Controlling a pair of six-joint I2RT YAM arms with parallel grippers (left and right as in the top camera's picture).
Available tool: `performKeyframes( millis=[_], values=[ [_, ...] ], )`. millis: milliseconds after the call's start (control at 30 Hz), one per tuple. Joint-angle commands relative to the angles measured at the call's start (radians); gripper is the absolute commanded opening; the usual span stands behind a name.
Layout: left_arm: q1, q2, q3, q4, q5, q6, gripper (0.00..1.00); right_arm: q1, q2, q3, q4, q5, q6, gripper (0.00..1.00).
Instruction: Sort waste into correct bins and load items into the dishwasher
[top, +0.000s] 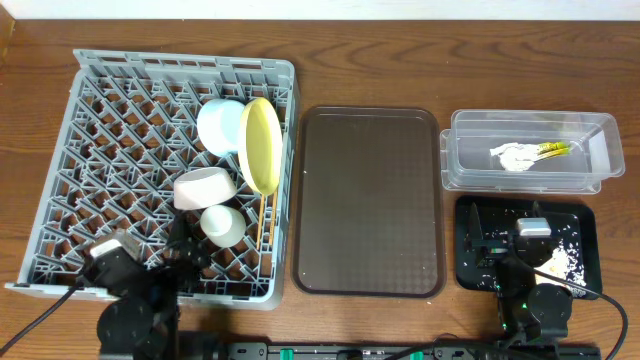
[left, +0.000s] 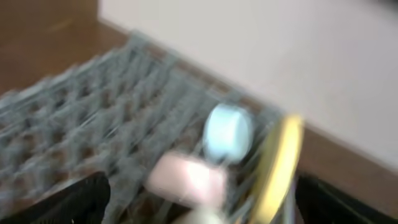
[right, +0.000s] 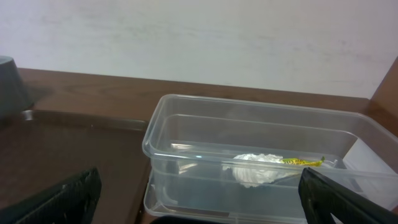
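Note:
The grey dishwasher rack (top: 100, 150) holds a white-and-blue bowl (top: 222, 125), an upright yellow plate (top: 262, 145), a cream bowl (top: 205, 188), a small white cup (top: 222, 225) and chopsticks (top: 263, 225). My left gripper (top: 185, 250) hovers open over the rack's near edge. Its blurred wrist view shows the blue bowl (left: 229, 130), cream bowl (left: 189, 180) and plate (left: 280, 168) ahead. The clear tub (top: 530, 170) contains the napkin (top: 515, 156) and wrapper (top: 553, 149). Crumbs (top: 565, 262) lie in the black tray (top: 580, 225). My right gripper (top: 492, 240) is open above that tray, facing the tub (right: 186, 124).
A brown serving tray (top: 368, 200) lies between the rack and the two bins. The table's front edge runs just behind both arm bases. A pale wall stands beyond the table's far edge.

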Motion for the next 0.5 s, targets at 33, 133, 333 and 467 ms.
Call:
performKeyframes(
  millis=[33, 133, 333, 467],
  values=[
    [0.005, -0.06, -0.135, 0.251, 0.078, -0.057, 0.96, -0.014, -0.006, -0.002, -0.003, 0.006, 0.013, 0.99],
    [0.005, -0.081, -0.224, 0.44, 0.078, -0.066, 0.96, -0.014, -0.006, -0.002, -0.003, 0.006, 0.013, 0.99],
    [0.005, -0.098, -0.378, 0.72, 0.083, -0.067, 0.96, -0.014, -0.006, -0.002, -0.003, 0.006, 0.013, 0.99],
    [0.005, -0.115, -0.459, 0.796, 0.082, -0.067, 0.96, -0.014, -0.006, -0.002, -0.003, 0.006, 0.013, 0.99]
  ],
)
